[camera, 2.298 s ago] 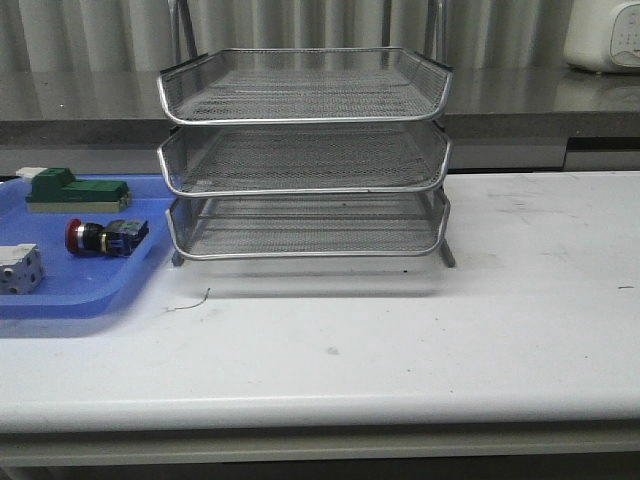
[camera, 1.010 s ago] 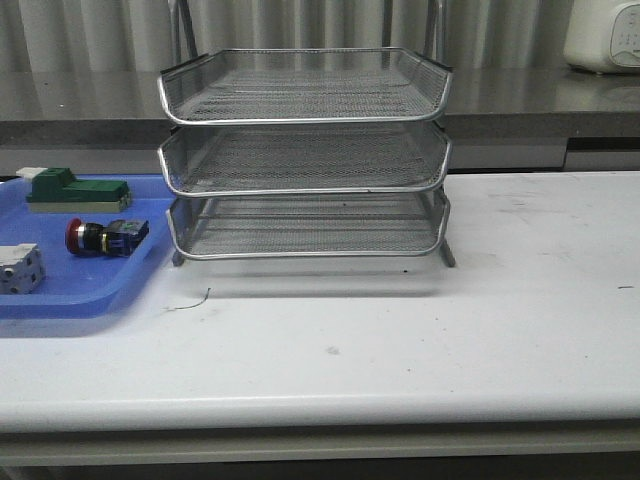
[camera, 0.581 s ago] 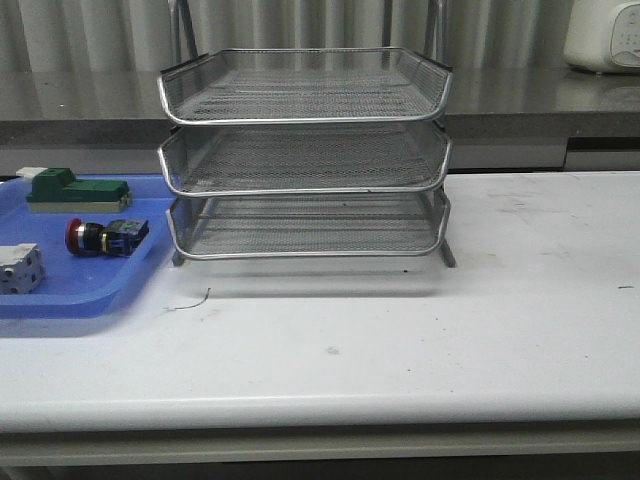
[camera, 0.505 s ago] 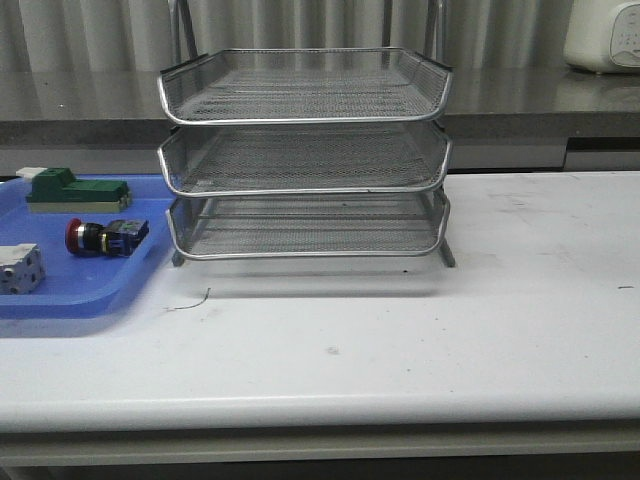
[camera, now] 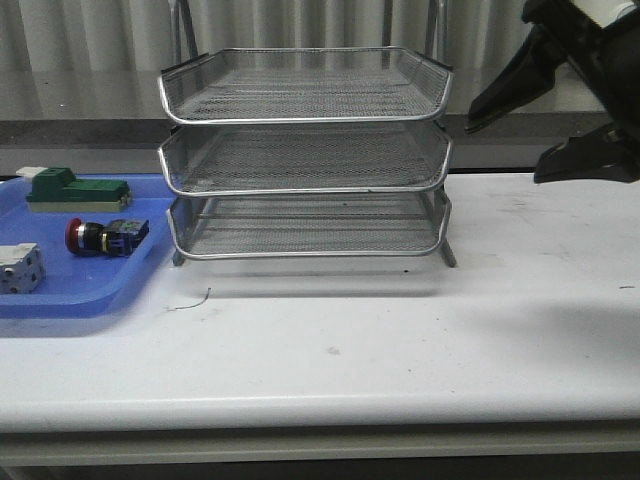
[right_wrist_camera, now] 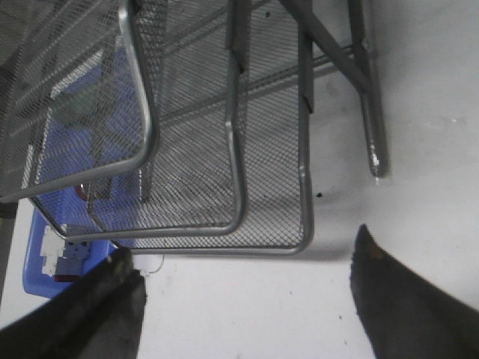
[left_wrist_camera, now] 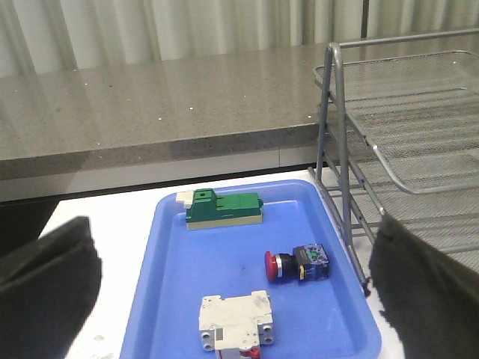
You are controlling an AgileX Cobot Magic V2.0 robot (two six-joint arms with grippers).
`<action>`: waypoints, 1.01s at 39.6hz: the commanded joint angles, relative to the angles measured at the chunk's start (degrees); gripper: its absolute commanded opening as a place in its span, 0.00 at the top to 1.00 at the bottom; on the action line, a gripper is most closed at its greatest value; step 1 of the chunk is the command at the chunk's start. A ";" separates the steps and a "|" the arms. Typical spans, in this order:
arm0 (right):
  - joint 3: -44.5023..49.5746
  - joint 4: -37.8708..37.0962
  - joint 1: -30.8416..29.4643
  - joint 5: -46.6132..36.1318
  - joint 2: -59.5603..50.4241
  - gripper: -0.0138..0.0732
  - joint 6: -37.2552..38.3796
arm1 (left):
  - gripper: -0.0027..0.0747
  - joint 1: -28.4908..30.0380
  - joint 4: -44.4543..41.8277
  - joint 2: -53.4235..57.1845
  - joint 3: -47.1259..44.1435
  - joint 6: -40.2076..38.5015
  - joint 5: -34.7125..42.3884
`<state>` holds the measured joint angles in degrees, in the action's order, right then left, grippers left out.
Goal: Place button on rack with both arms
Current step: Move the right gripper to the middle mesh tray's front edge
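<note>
Button lies on side in blue tray, left of rack, untouched. Probably light, rigid, prone to roll; grip across black body. Right end effector spread open beside rack; left end effector open above tray.

A white worktop, scuffed with small dark marks, fills the foreground. Behind it runs a grey speckled stone ledge with a dark front edge. Pale vertical-ribbed curtains cover the wall, evenly lit.
</note>
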<state>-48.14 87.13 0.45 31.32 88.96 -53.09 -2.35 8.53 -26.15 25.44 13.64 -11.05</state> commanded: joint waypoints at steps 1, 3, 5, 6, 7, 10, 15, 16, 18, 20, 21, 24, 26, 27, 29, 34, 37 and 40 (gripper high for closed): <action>-2.02 10.98 0.05 3.57 1.58 0.28 -8.19 | 0.07 0.21 0.15 -0.60 1.96 -0.10 4.27; -2.56 12.65 0.05 4.86 3.11 0.36 -9.82 | 0.07 0.21 0.15 -0.60 1.96 -0.10 4.27; -3.40 13.81 0.05 6.34 4.57 0.42 -10.41 | 0.07 0.21 0.15 -0.60 1.96 -0.10 4.27; -3.77 14.25 0.05 7.07 5.35 0.45 -10.48 | 0.07 0.21 0.15 -0.60 1.96 -0.10 4.27; -4.33 14.53 0.05 7.90 5.93 0.46 -10.48 | 0.07 0.21 0.15 -0.60 1.96 -0.10 4.27; -6.10 15.00 0.24 9.77 7.77 0.47 -10.48 | 0.07 0.21 0.15 -0.60 1.96 -0.10 4.27; -9.02 15.00 1.73 10.65 10.56 0.48 -10.48 | 0.07 0.21 0.15 -0.60 1.96 -0.10 4.27; -9.45 15.00 2.17 10.54 10.99 0.48 -10.48 | 0.07 0.21 0.15 -0.60 1.96 -0.10 4.27; -10.24 15.00 2.95 10.21 11.94 0.48 -10.48 | 0.07 0.21 0.15 -0.60 1.96 -0.10 4.27; -10.94 15.12 3.64 9.74 12.90 0.48 -10.48 | 0.07 0.21 0.15 -0.60 1.96 -0.10 4.27; -11.30 15.18 3.86 9.43 13.23 0.49 -10.48 | 0.07 0.21 0.15 -0.60 1.96 -0.10 4.27; -12.12 15.64 4.20 9.26 14.45 0.52 -10.48 | 0.07 0.21 0.15 -0.60 1.96 -0.10 4.27; -12.37 16.32 4.20 9.62 14.93 0.56 -10.48 | 0.07 0.21 0.15 -0.60 1.96 -0.10 4.27; -12.37 16.58 4.20 9.69 14.99 0.59 -10.48 | 0.07 0.21 0.15 -0.60 1.96 -0.10 4.27; -12.37 16.64 4.20 9.69 14.99 0.64 -10.48 | 0.07 0.21 0.15 -0.60 1.96 -0.10 4.27; -12.37 16.58 4.20 9.97 14.99 0.75 -10.48 | 0.07 0.21 0.15 -0.60 1.96 -0.10 4.27; -12.37 16.33 4.20 10.56 14.99 0.79 -10.48 | 0.07 0.21 0.15 -0.60 1.96 -0.10 4.27; -11.93 16.00 4.20 11.74 14.99 0.81 -10.48 | 0.07 0.21 0.15 -0.60 1.96 -0.10 4.27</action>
<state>-58.80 100.99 4.60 37.59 106.82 -62.69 -2.35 8.53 -26.15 25.44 13.64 -11.05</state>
